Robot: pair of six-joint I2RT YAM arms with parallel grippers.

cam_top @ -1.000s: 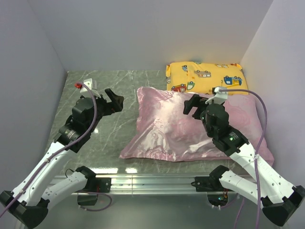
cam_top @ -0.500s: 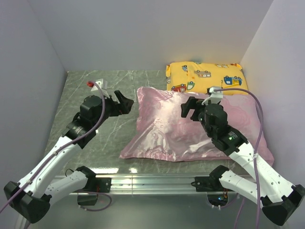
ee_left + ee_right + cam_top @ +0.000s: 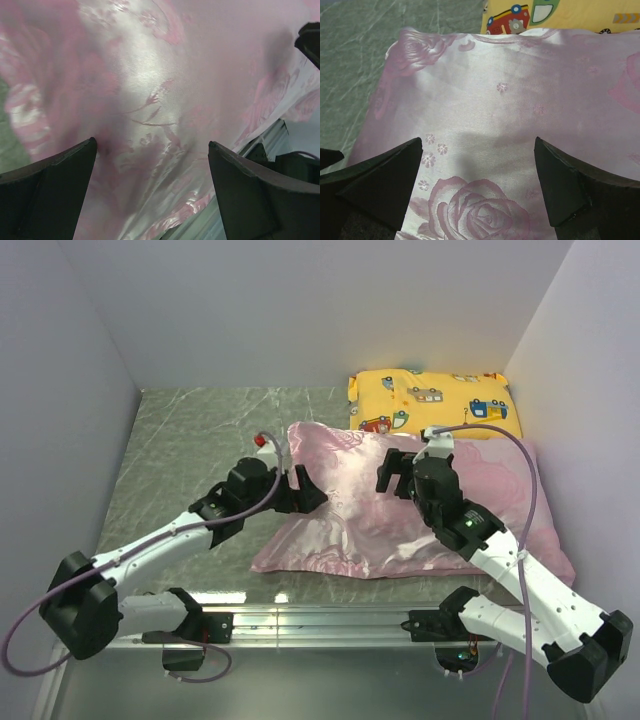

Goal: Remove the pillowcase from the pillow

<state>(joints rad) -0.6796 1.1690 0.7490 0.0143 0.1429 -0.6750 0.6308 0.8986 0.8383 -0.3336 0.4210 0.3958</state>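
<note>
Both my grippers spread wide over the shiny pink satin pillowcase [image 3: 350, 525].

The rose-patterned pink satin pillowcase lies puffed and flat on the grey-green marbled surface [image 3: 190, 440], on its 3 o'clock half. It hides whatever fills it. My left gripper [image 3: 305, 495] is at the pillowcase's 9 o'clock edge, jaws wide apart, with nothing between them but shiny fabric filling the left wrist view [image 3: 152, 145]. I cannot tell whether the fingertips touch the cloth. My right gripper [image 3: 395, 472] hangs above the pillowcase's middle, pointing toward 10 o'clock, jaws also spread wide and holding nothing [image 3: 477, 145]. A smaller yellow pillow printed with cartoon vehicles [image 3: 430, 403] sits at the pillowcase's 1 o'clock, touching its far edge.
</note>
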